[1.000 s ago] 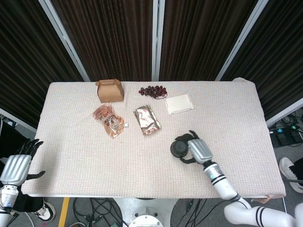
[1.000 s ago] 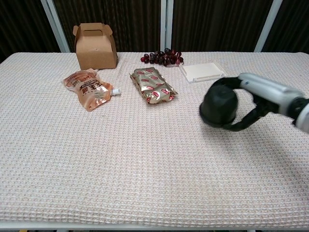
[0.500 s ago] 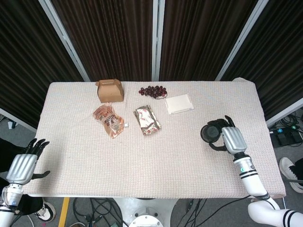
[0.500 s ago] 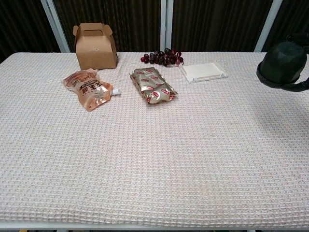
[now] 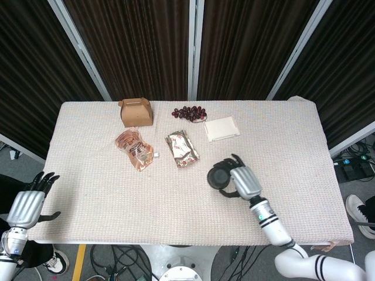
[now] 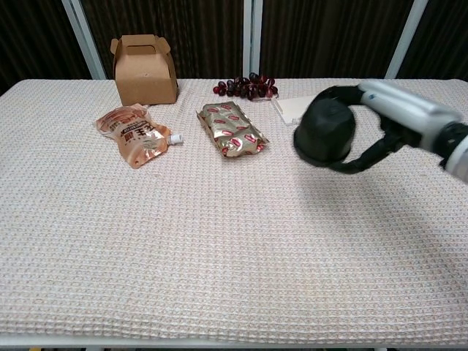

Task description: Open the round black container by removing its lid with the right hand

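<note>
Spanning most of both views is the tabletop [image 5: 117,199] w/ a pale waffle-weave cloth, dark curtains behind it.

Right arm comes in from lower right of head view; right hand [image 5: 245,182] sits right of frame centre, fingers curled round the round black container [image 5: 220,177]. In chest view the same hand [image 6: 398,121] is at mid-right, dark fingers [image 6: 358,162] wrapped under and over the container [image 6: 325,134], which looks raised off the cloth & tipped toward the camera. Can't tell whether lid is on or off; no separate lid seen.

Left hand [image 5: 26,206] is at lower left edge of head view, off the tabletop corner, fingers spread, holding nothing. Not seen in chest view.

Brown cardboard box [image 5: 136,111] w/ handle top stands upper left of centre, near the far edge. White flat tray [image 5: 221,128] lies upper centre-right; in chest view it's partly hidden behind the container. Orange spout pouch [image 5: 135,148] lies flat below the box, just beside it. Gold foil packet [image 5: 181,148] w/ red print lies right of the pouch, apart from it. Dark red grapes [image 5: 188,112] sit at far edge, between box & tray, close to the tray's corner.
</note>
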`<state>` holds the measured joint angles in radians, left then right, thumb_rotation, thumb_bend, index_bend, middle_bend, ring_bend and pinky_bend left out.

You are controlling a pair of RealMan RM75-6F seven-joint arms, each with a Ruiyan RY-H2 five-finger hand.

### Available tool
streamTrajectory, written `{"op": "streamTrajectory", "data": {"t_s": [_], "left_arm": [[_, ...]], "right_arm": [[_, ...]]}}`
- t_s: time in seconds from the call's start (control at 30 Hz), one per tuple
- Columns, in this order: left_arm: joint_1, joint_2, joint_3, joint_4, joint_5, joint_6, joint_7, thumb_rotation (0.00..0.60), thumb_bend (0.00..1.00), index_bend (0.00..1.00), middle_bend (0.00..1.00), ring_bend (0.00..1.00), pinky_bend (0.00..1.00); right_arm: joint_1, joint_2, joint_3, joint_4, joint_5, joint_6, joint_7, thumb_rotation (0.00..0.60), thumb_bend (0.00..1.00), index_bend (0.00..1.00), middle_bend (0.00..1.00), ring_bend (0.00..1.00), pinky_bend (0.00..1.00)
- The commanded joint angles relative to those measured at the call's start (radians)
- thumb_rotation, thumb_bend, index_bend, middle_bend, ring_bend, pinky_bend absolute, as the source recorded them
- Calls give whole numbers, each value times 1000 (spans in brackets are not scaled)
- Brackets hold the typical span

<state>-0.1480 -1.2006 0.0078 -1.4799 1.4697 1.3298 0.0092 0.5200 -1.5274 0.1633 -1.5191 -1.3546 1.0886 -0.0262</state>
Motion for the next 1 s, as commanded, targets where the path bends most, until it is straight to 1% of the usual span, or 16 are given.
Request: {"op": "streamTrajectory", "data": {"t_s": [0.03, 0.13, 0.2, 0.3, 0.43, 0.63, 0.83, 1.0], "left_arm": [[-2, -4, -2, 3, 3, 2, -1, 600, 21, 117, 66, 0, 239], [-2, -7, 0, 4, 3, -1, 3, 600, 21, 117, 67, 0, 239], [-2, -9, 3, 4, 3, -2, 4, 600, 21, 117, 67, 0, 239], [0, -10, 8, 3, 5, -4, 10, 600, 21, 117, 67, 0, 239], [3, -7, 5, 3, -3, -2, 8, 600, 21, 117, 67, 0, 239], [3, -11, 7, 13, -5, -6, 2, 600, 21, 117, 67, 0, 239], [6, -15, 4, 23, -14, -5, -4, 600, 21, 118, 67, 0, 241], [5, -14, 10, 30, -9, -12, -11, 600, 21, 118, 67, 0, 240]], "right_arm": [[-106, 213, 13, -1, 43, 100, 71, 600, 308, 515, 537, 150, 0], [-130, 247, -7, 15, 52, 84, 110, 600, 307, 515, 537, 150, 0], [-129, 232, -23, 30, 42, 67, 120, 600, 308, 514, 537, 149, 0], [-112, 177, -41, 77, 25, 36, 119, 600, 307, 515, 537, 149, 0], [-79, 97, -40, 150, 26, -9, 122, 600, 308, 515, 536, 149, 0], [-56, 29, -41, 230, 29, -45, 138, 600, 308, 515, 535, 150, 0], [-45, -2, -53, 279, 17, -76, 177, 600, 296, 511, 520, 148, 0], [-39, -18, -58, 307, 14, -91, 187, 600, 277, 483, 508, 140, 0]]}}
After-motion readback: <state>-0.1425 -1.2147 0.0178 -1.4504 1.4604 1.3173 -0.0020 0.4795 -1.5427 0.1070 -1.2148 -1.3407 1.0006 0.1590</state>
